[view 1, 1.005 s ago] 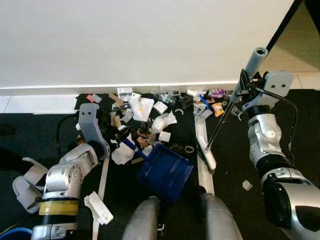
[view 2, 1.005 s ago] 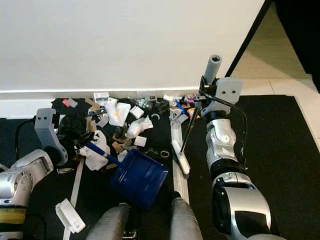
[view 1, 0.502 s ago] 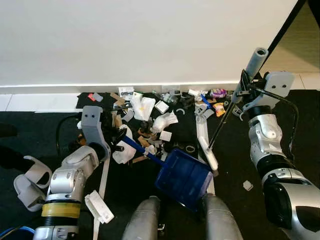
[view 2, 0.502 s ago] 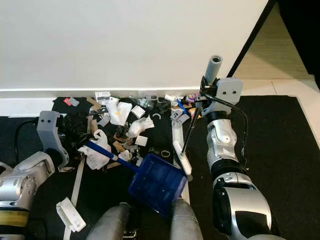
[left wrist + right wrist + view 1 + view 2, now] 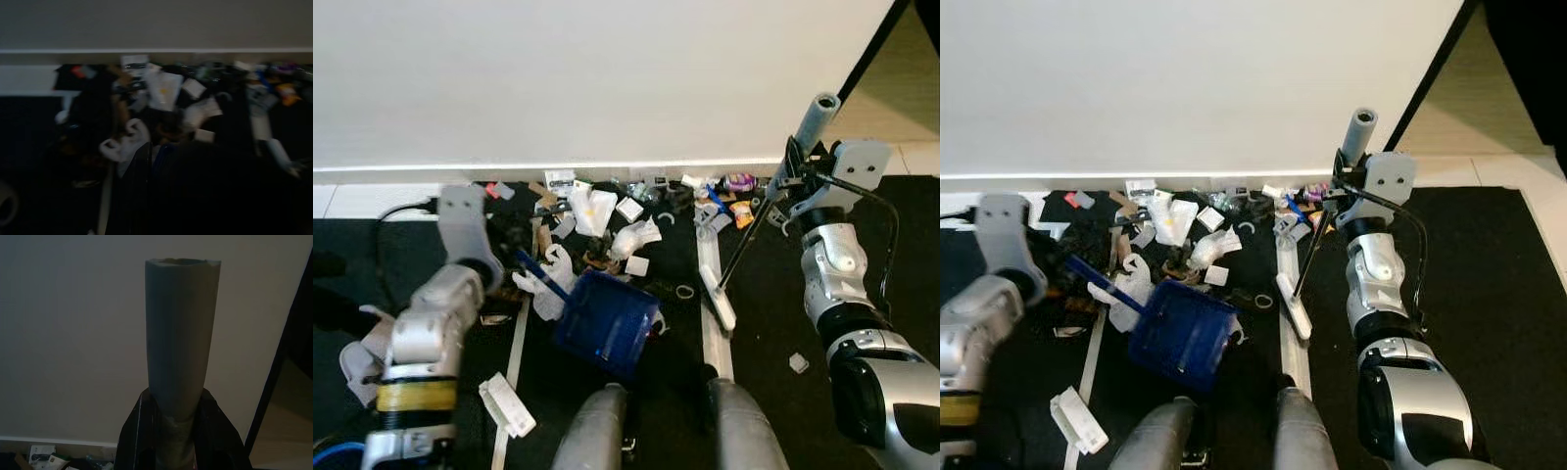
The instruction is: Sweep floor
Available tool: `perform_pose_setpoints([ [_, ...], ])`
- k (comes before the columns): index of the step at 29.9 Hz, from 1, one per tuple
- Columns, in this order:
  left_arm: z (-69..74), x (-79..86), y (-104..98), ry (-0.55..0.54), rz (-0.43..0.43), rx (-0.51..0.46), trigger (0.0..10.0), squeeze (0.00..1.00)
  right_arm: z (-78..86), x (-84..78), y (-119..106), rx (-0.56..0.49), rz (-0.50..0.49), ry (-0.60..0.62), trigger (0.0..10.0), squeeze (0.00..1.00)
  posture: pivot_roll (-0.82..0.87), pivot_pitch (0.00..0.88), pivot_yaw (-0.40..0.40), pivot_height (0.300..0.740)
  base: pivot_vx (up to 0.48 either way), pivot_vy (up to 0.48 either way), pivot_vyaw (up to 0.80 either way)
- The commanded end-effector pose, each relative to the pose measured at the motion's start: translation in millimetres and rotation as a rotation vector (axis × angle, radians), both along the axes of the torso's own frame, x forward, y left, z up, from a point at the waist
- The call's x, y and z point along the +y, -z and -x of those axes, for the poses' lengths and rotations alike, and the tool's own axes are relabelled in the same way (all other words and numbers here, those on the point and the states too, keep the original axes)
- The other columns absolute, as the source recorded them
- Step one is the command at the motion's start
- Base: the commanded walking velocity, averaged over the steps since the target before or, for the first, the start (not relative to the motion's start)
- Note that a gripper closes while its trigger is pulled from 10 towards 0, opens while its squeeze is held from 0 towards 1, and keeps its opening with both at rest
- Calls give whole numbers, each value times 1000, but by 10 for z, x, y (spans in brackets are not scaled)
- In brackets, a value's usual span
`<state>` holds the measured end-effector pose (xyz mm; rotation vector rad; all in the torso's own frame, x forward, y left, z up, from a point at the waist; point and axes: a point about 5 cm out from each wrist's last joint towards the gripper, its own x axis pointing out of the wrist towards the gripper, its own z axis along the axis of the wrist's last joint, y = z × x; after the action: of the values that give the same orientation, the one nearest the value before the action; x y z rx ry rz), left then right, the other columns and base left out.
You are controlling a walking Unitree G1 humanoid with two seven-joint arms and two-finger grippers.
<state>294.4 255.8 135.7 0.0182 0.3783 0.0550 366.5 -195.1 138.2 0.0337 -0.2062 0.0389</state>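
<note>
on the left, the left tool pinches the handle of a blue dustpan, which sits tilted on the dark floor at the near edge of a litter pile along the white wall. on the right, the right tool is clamped around a grey broom handle, its white broom head on the floor just right of the dustpan.

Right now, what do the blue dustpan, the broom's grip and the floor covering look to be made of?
Blue dustpan: probably moulded plastic, glossy, with ridged bottom. Broom grip: matte grey, likely rubber or foam sleeve, clamped by the right gripper; shaft looks like thin dark metal. Floor covering: dark, non-reflective, probably low-pile carpet.
</note>
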Motion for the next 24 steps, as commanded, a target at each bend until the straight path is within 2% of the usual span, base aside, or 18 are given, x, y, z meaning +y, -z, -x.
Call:
perform_pose_setpoints([
  [1, 44, 228, -23, -130, -93, 39, 10000, 0, 26, -53, -24, -30, 11, 17, 10000, 0, 51, 214, 50, 740, 0, 0, 0],
  [6, 37, 284, -62, -184, -146, 6, 10000, 0, 40, -19, 10, -23, 42, 0, 10000, 0, 52, 213, 47, 740, 0, 0, 0],
  [8, 68, 278, -57, -249, -151, -2, 10000, 0, 46, -5, 22, -22, 37, -5, 10000, 0, 48, 211, 47, 740, 0, 0, 0],
  [9, 68, 278, -57, -249, -151, -2, 10000, 0, 46, -5, 22, -22, 37, -5, 10000, 0, 48, 211, 47, 740, 0, 0, 0],
  [12, 135, 315, -40, -361, -155, 23, 10000, 0, 50, -8, 27, -21, 37, -7, 10000, 0, 47, 209, 47, 740, 0, 0, 0],
  [14, 175, 416, -69, -430, -160, 27, 10000, 0, 55, -30, 32, -18, 43, -5, 10000, 0, 48, 204, 46, 740, 0, 0, 0],
  [15, 175, 416, -69, -430, -160, 27, 10000, 0, 55, -30, 32, -18, 43, -5, 10000, 0, 48, 204, 46, 740, 0, 0, 0],
  [17, 205, 546, -118, -489, -171, 19, 10000, 0, 63, -62, 39, -13, 69, -3, 10000, 0, 51, 202, 44, 740, 0, 0, 0],
  [18, 221, 671, -160, -549, -176, 11, 10000, 0, 75, -94, 66, 3, 98, -1, 10000, 0, 54, 200, 43, 740, 0, 0, 0],
  [24, 208, 741, -85, -586, -205, 31, 10000, 0, 78, -101, 89, 15, 96, 4, 10000, 0, 52, 196, 49, 740, 0, 0, 0],
])
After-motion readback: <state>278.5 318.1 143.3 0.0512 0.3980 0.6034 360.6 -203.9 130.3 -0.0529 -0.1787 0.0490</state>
